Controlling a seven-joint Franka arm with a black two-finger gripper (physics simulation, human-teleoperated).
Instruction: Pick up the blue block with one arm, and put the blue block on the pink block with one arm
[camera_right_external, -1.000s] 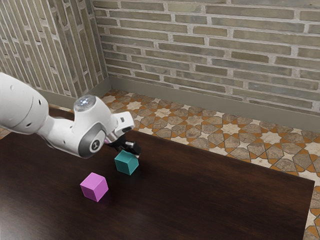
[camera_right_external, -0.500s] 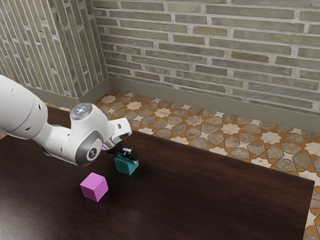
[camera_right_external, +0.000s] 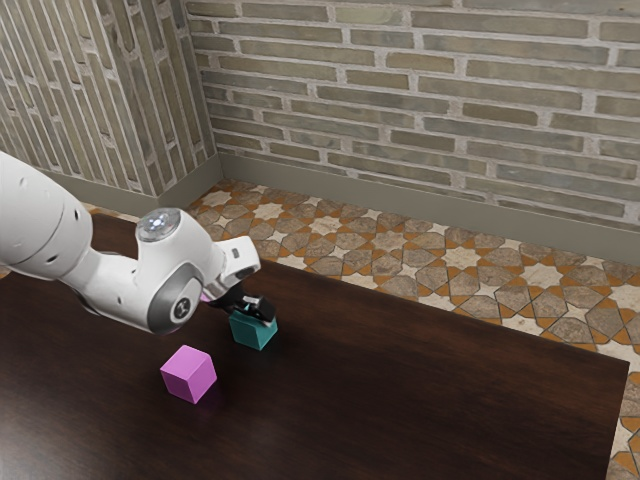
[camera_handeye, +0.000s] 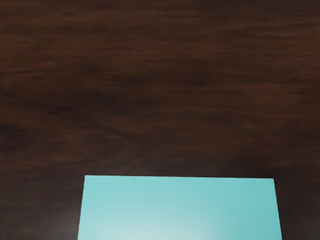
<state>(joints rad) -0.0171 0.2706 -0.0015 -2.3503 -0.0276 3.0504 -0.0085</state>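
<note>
The arm has descended: on the table, right of and beyond the pink block, the gripper meets the top of the blue block, opening indiscernible; grasp stage, next likely secure closure, then lift.

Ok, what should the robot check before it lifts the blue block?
1. Gripper down at the top of the blue block: ok.
2. Blue block centred under the hand, as the wrist view shows it: ok.
3. Firm hold on the blue block: cannot tell.
4. Blue block sitting flat on the table: ok.
5. Pink block has a bare top to stack on: ok.
6. Pink block stands apart from the blue block, so lifting should not bump it: ok.
</note>
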